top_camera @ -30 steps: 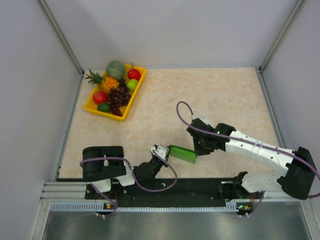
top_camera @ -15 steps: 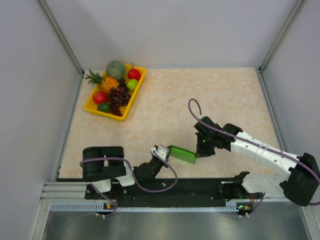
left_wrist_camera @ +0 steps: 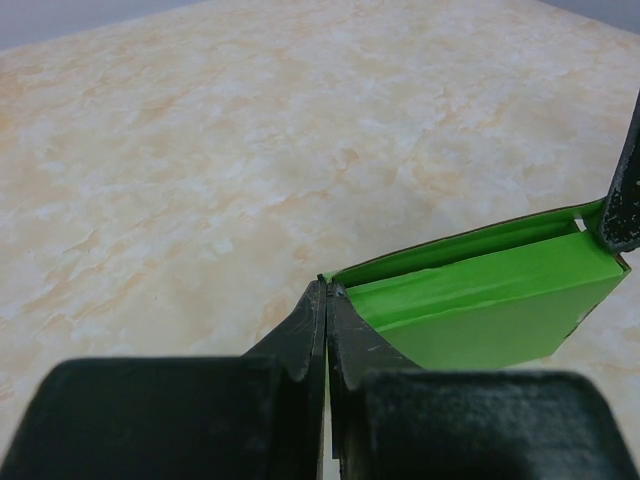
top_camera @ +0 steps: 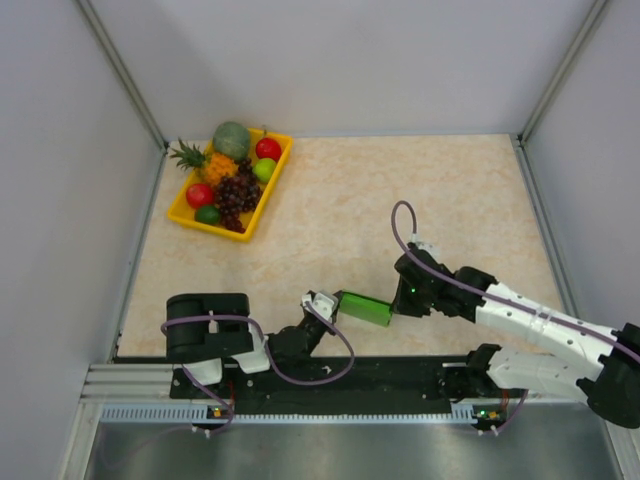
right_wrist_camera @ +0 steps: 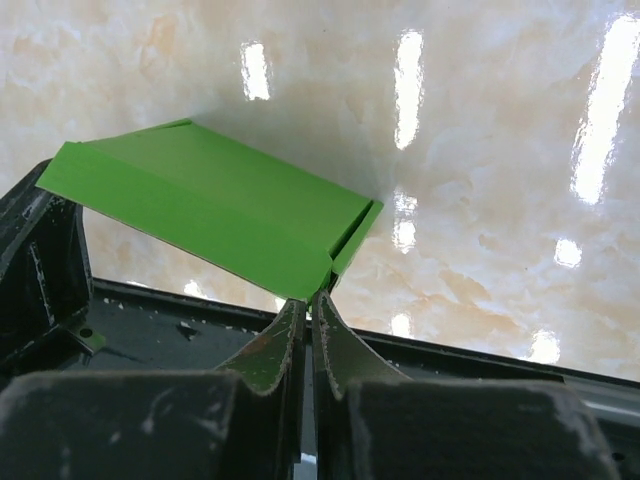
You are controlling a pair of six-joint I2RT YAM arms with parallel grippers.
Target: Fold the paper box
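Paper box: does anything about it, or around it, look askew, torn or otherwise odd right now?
Nothing looks damaged. The paper box is pinched at opposite ends by the left gripper and right gripper. One flap stands slightly ajar, plausible mid-fold. The fruit tray sits tidy.

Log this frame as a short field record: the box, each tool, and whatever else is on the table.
box: compact green rectangle, near the front edge of the table
left tool: shut on the box's left end
right tool: shut on the box's right end
fruit tray: yellow, far left corner, apart from both arms
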